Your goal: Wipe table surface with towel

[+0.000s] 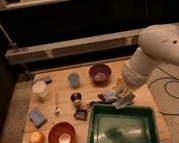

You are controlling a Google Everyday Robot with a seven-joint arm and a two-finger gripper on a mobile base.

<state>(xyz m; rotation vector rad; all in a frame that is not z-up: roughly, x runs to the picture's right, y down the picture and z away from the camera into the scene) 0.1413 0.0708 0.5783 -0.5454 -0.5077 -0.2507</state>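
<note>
The gripper [116,95] is clamped on the towel [124,100], which hangs crumpled just beneath it (grey-blue, floppy), above the far rim of the green tray [152,120]. The table surface [61,98] lies below; a purple bowl [100,73] sits just beyond.

Table [88,88]: pale wood slats, matt.
Towel [118,100]: soft grey-blue cloth, limp, creased; pinched in closed tool [120,94] above tray's far rim.
Tray [93,128]: green plastic, smooth, glossy sheen on floor.
Arm shell [165,49]: white, smooth, looked plastic, satin finish.
Sponge [37,117]: blue, matt, looked porous.
Red bowl [61,136]: glossy, pale inside.
Purple bowl [100,73]: smooth, slight shine.
Spoon [56,104]: looked metal, faint glint.
Orange [36,139]: matt skin.
</note>
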